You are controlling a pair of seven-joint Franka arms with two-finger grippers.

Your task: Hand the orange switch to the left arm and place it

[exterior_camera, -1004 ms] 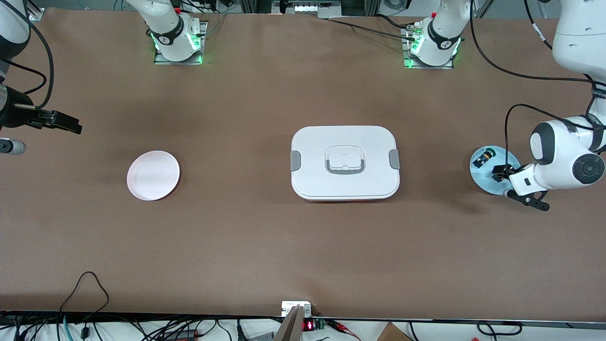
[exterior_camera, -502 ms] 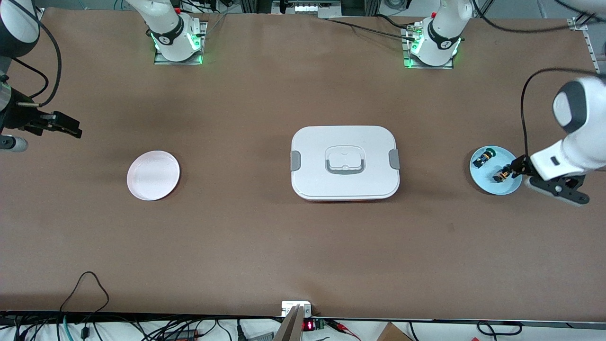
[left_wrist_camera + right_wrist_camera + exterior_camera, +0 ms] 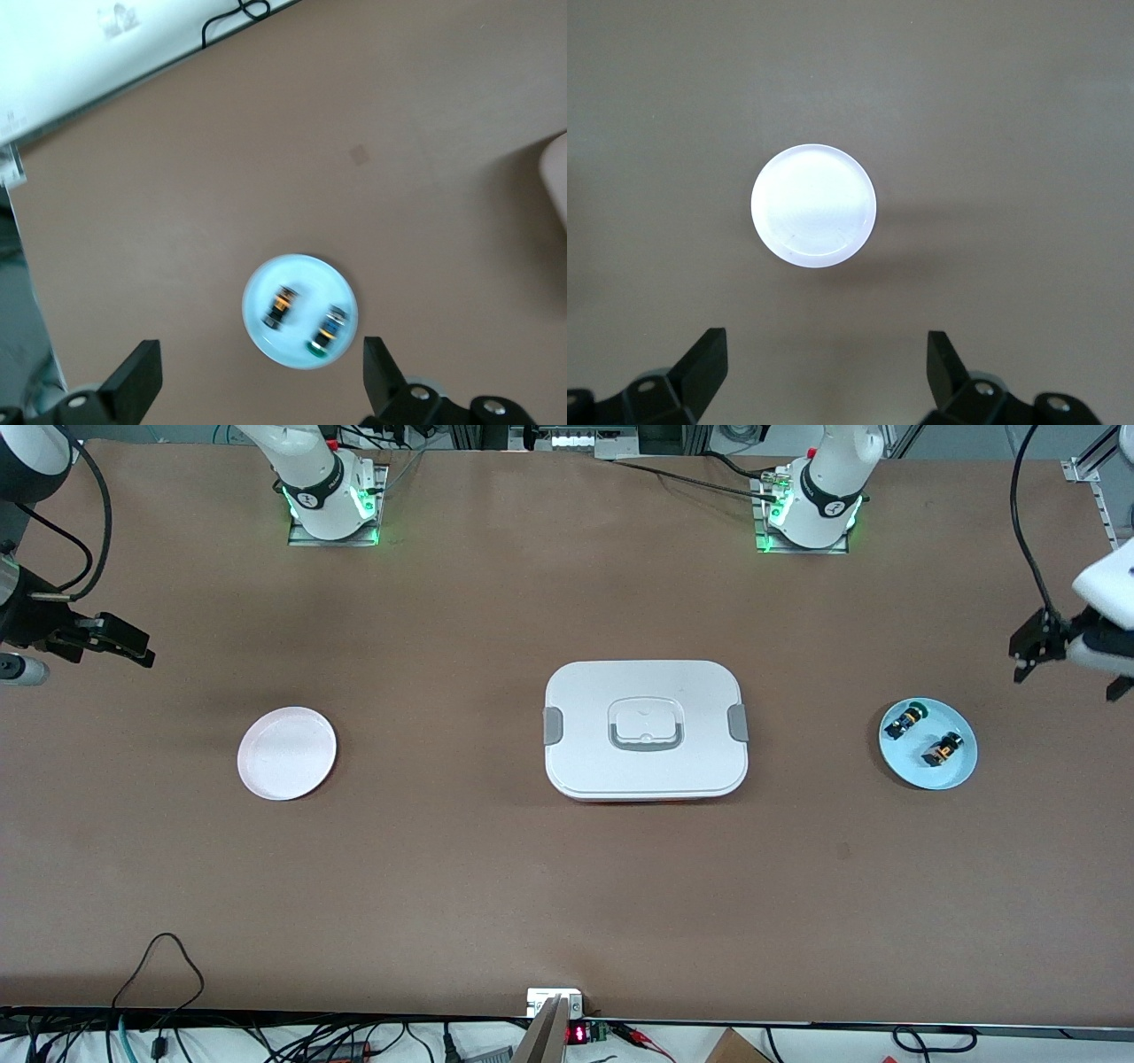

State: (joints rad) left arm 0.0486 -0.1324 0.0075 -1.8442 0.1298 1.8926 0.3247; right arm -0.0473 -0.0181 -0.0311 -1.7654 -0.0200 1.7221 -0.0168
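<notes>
The orange switch [image 3: 941, 749] lies on a pale blue plate [image 3: 921, 771] at the left arm's end of the table, beside a green-capped switch [image 3: 905, 719]. The white box [image 3: 642, 731] stands mid-table. My left gripper [image 3: 1028, 648] is open and empty, up in the air over the table beside the blue plate. Its wrist view shows the orange switch [image 3: 282, 307], the green-capped switch [image 3: 326, 329] and the blue plate [image 3: 299, 270] between its open fingers [image 3: 142, 376]. My right gripper [image 3: 133, 648] is open and empty at the right arm's end; it waits.
A white round plate [image 3: 286, 753] lies toward the right arm's end, also in the right wrist view [image 3: 813, 205], where the right gripper [image 3: 824, 354] hangs open above the table. A corner of the box [image 3: 558, 177] shows in the left wrist view.
My left gripper was down at the blue plate by the orange switch; it has lifted away empty. Both switches stay on the plate. The right gripper barely shifted.
</notes>
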